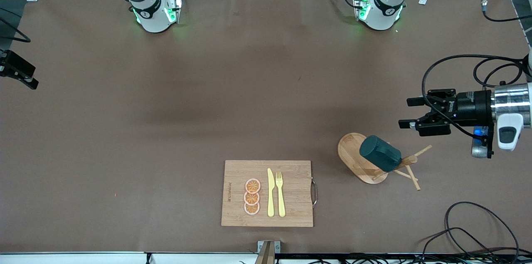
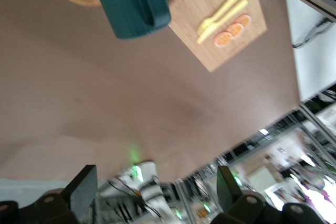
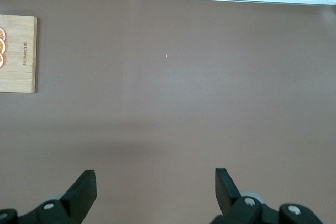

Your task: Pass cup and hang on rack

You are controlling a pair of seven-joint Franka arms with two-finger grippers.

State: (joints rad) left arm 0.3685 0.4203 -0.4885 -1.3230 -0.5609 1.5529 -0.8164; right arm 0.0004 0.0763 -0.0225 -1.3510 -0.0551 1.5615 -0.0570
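Surface (image 1: 166, 102): brown covering, wide, both arm bases along its top edge in the front view.

Cutting board (image 1: 267, 193): rectangular bamboo, near the middle of the edge closest to the front camera, metal handle on the end toward the left arm. On it: three orange slices (image 1: 252, 196) in a stacked row; a yellow knife (image 1: 270, 192) and a yellow fork (image 1: 280, 194) lying side by side, just beside the slices.

Rack (image 1: 357, 160): light wooden mug tree on an oval base, standing toward the left arm's end of the surface, slightly farther from the front camera than the board and well apart from it. Thin dowel pegs fan out from the post.

Cup (image 1: 380, 153): dark teal-green, cylindrical, hanging tilted on the rack, its closed bottom turned toward the base. The left wrist view shows its handle (image 2: 157, 3) as a raised band along the side; the inside is hidden. No fingers touch it.

Left gripper (image 1: 415, 113): in the air over the surface's edge at the left arm's end, near the rack, fingers apart and holding nothing.

Right gripper (image 3: 155, 188): seen in its own wrist view and partly at the left edge of the front view, over bare surface, fingers spread wide, nothing between them.
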